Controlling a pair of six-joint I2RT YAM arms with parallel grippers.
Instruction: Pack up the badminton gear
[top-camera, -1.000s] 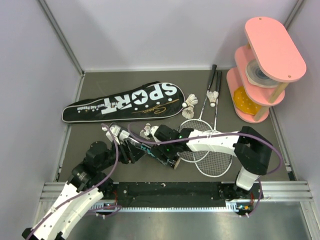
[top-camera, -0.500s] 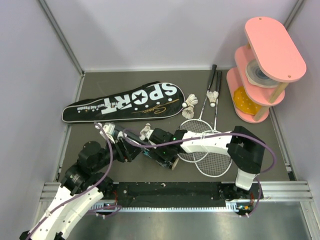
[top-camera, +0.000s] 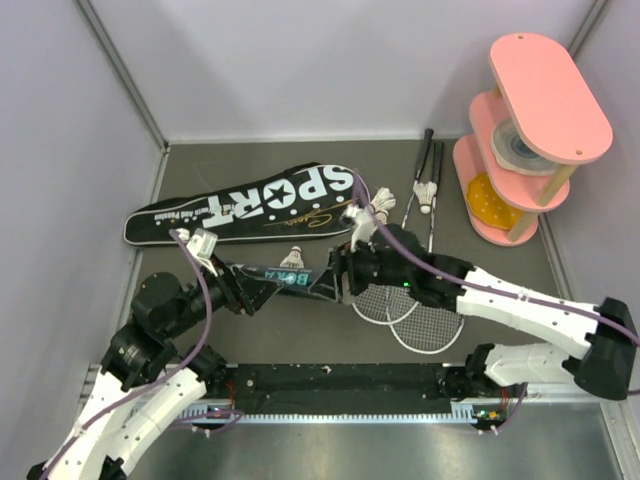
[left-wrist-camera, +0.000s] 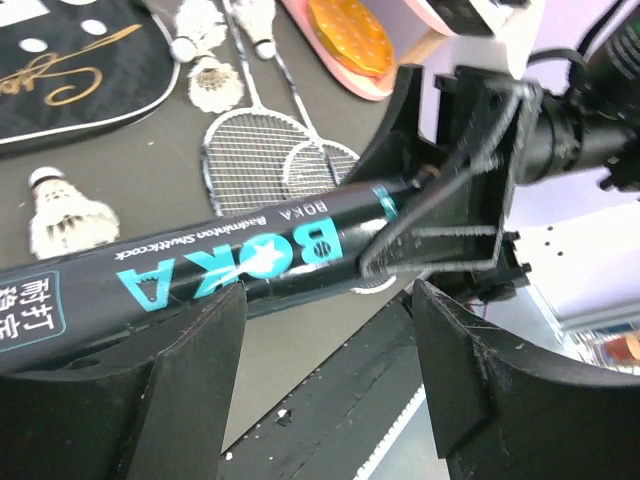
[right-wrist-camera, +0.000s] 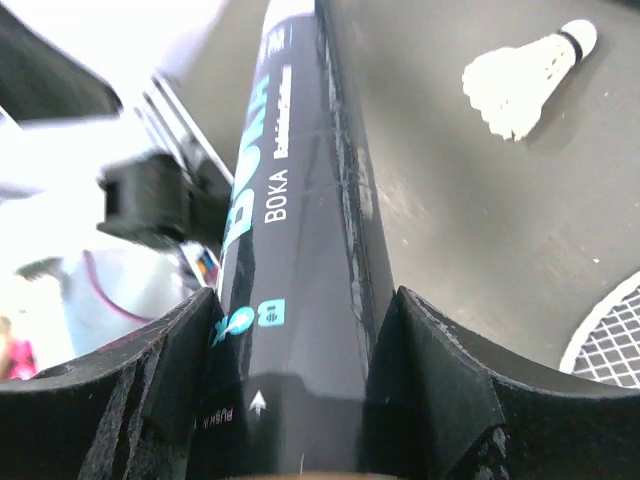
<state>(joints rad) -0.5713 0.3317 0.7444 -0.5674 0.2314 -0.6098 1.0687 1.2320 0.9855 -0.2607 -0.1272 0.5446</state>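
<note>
The long black shuttle tube (top-camera: 285, 281) lies nearly level between my grippers. My right gripper (top-camera: 338, 280) is shut on its right end; in the right wrist view both fingers press the tube (right-wrist-camera: 300, 200). My left gripper (top-camera: 245, 292) is open, its jaws wide apart at the tube's left part (left-wrist-camera: 230, 262). One white shuttlecock (top-camera: 293, 258) lies just beyond the tube, and shows in the right wrist view (right-wrist-camera: 525, 75). Others lie by the bag's wide end (top-camera: 379, 207) and on the racket handles (top-camera: 428, 196). Two rackets (top-camera: 425, 325) lie to the right. The black SPORT bag (top-camera: 250, 205) lies behind.
The pink tiered stand (top-camera: 530, 130) stands at the back right corner, holding a tape roll and a yellow disc. Grey walls close in the left, back and right sides. A black rail (top-camera: 340, 380) runs along the near edge.
The tube's right end has swung away from the near edge, so the tube now lies nearly level. The right arm has unfolded out to the right. The left arm has risen.
</note>
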